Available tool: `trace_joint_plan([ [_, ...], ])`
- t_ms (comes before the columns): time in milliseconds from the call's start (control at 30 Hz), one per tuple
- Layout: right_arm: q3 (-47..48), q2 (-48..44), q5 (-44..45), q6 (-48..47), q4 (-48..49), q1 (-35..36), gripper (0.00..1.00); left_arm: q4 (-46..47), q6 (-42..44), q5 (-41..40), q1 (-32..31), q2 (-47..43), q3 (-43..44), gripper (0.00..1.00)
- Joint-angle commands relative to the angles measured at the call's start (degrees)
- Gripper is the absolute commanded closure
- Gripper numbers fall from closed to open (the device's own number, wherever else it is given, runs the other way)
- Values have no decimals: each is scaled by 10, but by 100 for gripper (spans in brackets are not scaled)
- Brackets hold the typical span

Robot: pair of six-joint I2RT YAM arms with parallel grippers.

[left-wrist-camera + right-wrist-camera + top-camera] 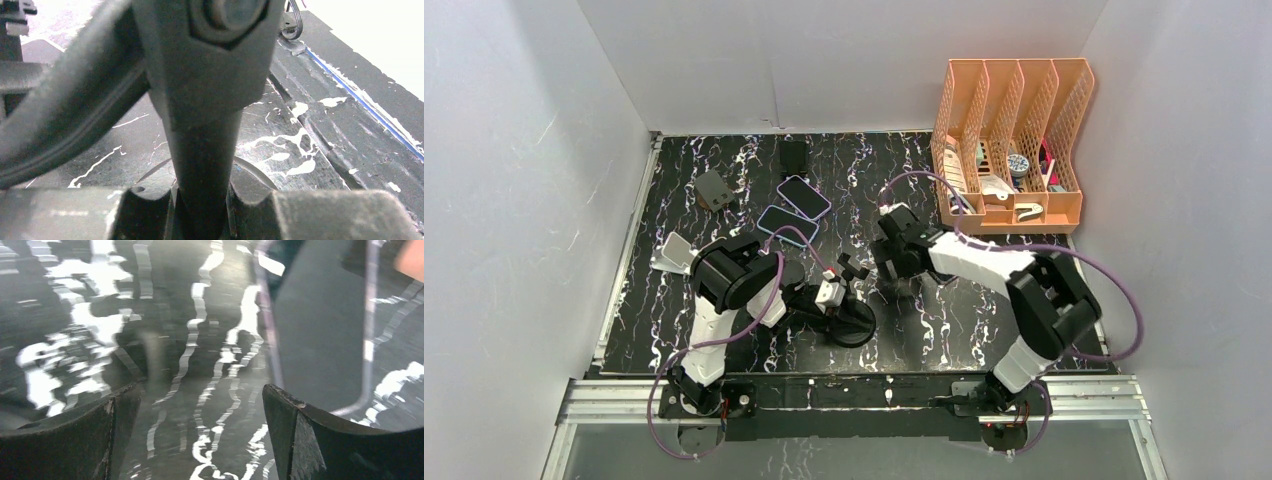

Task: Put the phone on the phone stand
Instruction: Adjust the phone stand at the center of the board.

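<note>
The black phone stand (852, 322) rests on its round base at the front middle of the table, its clamp head (854, 268) up and holding nothing. My left gripper (829, 294) is shut on the stand's dark post (202, 165), with the round base (257, 176) showing below the left gripper (202, 202). Two purple-rimmed phones (804, 197) (787, 225) lie flat behind the stand. My right gripper (887, 260) hovers just right of the clamp head. The right gripper (200, 407) is open and empty over the table. A phone (320, 340) lies beyond its right finger (340, 440).
An orange file rack (1009, 140) with small items stands at the back right. Three more small stands sit at the left and back: a grey one (714, 190), a silver one (672, 253) and a dark one (794, 155). White walls close in the table.
</note>
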Motion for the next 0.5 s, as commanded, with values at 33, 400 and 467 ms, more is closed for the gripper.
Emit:
trace_joint_plan([
  [33, -58, -118, -202, -28, 179, 5, 1, 78, 22, 23, 2, 67, -47, 100],
  [400, -124, -353, -365, -250, 120, -31, 8, 78, 8, 32, 6, 82, -40, 100],
  [467, -131, -374, -472, -281, 106, -68, 7, 79, 2, 39, 6, 89, -33, 100],
])
